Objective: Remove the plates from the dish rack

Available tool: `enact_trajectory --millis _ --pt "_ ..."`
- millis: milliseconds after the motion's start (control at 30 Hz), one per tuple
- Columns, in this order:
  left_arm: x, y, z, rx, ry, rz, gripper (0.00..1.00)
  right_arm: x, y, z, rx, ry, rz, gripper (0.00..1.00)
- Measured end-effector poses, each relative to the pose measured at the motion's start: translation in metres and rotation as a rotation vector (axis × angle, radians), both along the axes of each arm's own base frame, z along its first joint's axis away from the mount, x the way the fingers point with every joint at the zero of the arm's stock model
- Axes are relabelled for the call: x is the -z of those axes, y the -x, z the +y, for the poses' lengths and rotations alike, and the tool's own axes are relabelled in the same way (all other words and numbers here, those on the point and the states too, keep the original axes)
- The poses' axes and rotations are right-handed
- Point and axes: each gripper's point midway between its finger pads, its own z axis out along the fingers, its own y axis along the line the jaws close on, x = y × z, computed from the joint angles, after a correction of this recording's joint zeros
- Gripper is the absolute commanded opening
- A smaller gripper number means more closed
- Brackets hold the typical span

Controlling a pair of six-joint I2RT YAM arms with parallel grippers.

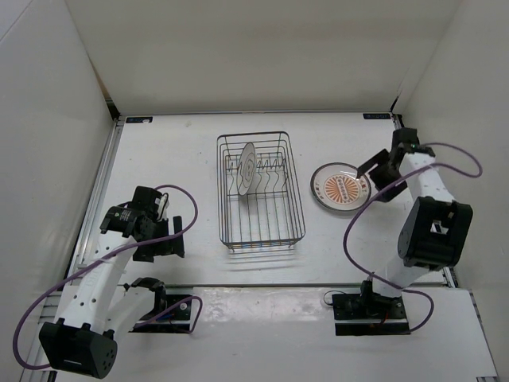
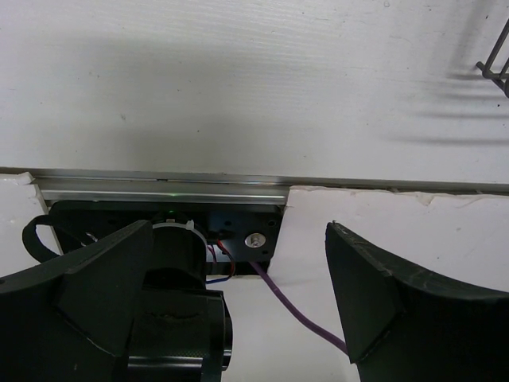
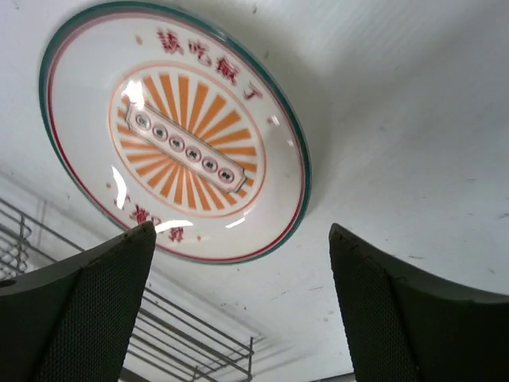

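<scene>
While one plate stands on edge between the prongs toward the far end of the rack, a second plate lies flat and face up on the bench, between the rack and the right edge. The rack sits in the middle of the bench, its near half bare wire as far as the overhead view shows. A third plate cannot be made out; whether it hides behind the upright one or under the flat one is not clear.

The right claw hangs at the flat plate's right rim, on the side toward the right edge of the bench. Seen from its own wrist, the claw has its fingers spread wide with nothing between them, and the plate rests clear of both pads, its orange sunburst centre and red lettering catching the light. A corner of the rack shows beyond it.

The left claw waits well apart from the rack, by the near edge on the left side of the bench. Its wrist view shows this claw also gaping and empty, pointed down at the rail along the near edge and its own arm's mount.

By the look of things the job is partly done: one plate is in place in the rack, the one on the bench is still to be lifted, and neither claw has a hold on anything.
</scene>
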Motion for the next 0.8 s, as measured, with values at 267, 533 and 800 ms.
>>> enact_trajectory --millis 267,533,800 --pt "0.0 0.0 -0.002 0.002 0.008 0.002 1.0 -0.051 -0.006 -0.018 0.061 0.112 0.129 0.81" --pt "-0.026 -0.02 -0.013 -0.001 0.07 -0.029 0.98 -0.124 -0.026 0.074 -0.222 -0.154 -0.349 0.68" --pt "-0.179 -0.157 -0.065 0.044 0.37 -0.502 0.95 -0.127 -0.019 0.089 -0.343 -0.14 -0.292 0.68"
